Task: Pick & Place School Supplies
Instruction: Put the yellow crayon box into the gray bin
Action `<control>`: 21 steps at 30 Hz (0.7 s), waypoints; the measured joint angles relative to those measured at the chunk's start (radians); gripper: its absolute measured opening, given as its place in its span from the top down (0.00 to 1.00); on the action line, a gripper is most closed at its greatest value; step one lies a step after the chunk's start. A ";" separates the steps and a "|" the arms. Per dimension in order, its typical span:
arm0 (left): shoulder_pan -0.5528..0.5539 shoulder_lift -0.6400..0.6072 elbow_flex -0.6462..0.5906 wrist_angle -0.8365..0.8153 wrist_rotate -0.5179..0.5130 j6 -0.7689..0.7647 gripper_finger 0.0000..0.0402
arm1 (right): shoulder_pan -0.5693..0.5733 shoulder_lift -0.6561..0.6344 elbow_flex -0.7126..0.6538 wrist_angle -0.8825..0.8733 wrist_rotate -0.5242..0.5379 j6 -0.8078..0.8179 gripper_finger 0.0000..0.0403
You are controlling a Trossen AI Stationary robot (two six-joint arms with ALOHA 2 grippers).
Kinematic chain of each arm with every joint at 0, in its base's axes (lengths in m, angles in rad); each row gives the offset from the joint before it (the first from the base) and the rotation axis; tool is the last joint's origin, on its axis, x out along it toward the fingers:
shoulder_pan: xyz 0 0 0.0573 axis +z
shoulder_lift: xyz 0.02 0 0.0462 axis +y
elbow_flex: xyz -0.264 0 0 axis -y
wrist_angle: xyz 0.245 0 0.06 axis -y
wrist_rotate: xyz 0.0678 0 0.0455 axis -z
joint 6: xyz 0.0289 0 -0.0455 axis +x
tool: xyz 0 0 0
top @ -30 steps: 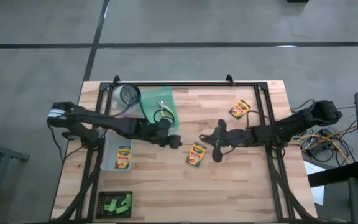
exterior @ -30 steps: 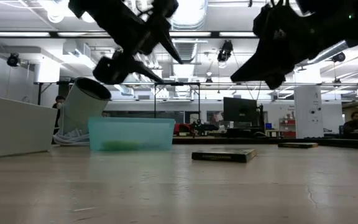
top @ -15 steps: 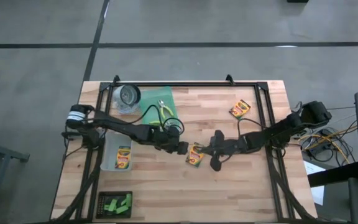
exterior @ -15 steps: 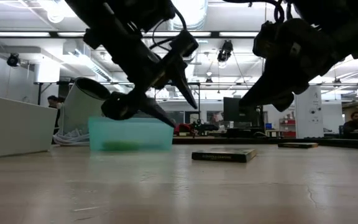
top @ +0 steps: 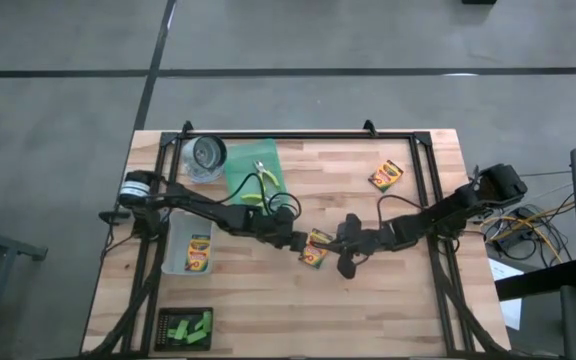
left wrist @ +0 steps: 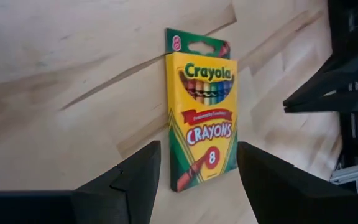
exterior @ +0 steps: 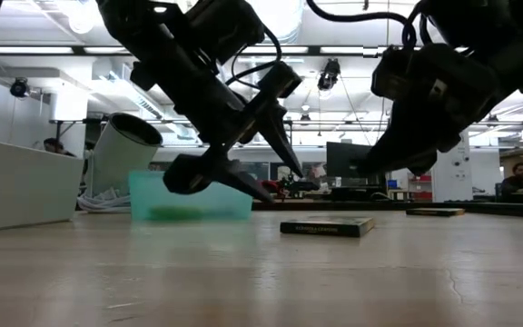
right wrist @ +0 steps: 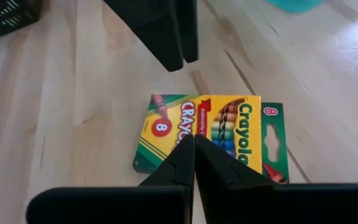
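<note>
The flat yellow-and-green cardboard crayon box (top: 315, 248) lies between the spread-fingered left gripper (top: 294, 242) and the pinched-together, empty right gripper (top: 340, 247).

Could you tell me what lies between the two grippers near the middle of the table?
A crayon box lies flat between the left gripper and right gripper, clearest in the high view.

Crayon box (top: 315, 248) flanked by both grippers, bare table (top: 368, 310) in front
</note>
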 joint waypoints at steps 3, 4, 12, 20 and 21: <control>0.001 0.000 0.000 0.003 -0.004 -0.018 0.46 | 0.001 0.000 -0.006 0.002 0.001 0.000 0.98; 0.001 0.000 0.000 0.003 -0.004 -0.042 0.46 | 0.001 0.002 -0.007 -0.001 0.001 0.000 0.98; 0.002 0.000 0.000 0.007 -0.028 -0.079 0.46 | 0.001 0.056 -0.006 0.033 -0.004 0.020 0.98; 0.002 0.000 0.000 0.009 -0.029 -0.055 0.46 | 0.001 0.129 -0.006 0.136 -0.018 0.040 0.98; 0.002 0.000 0.000 0.009 -0.029 -0.055 0.46 | 0.001 0.132 -0.006 0.135 -0.018 0.048 0.98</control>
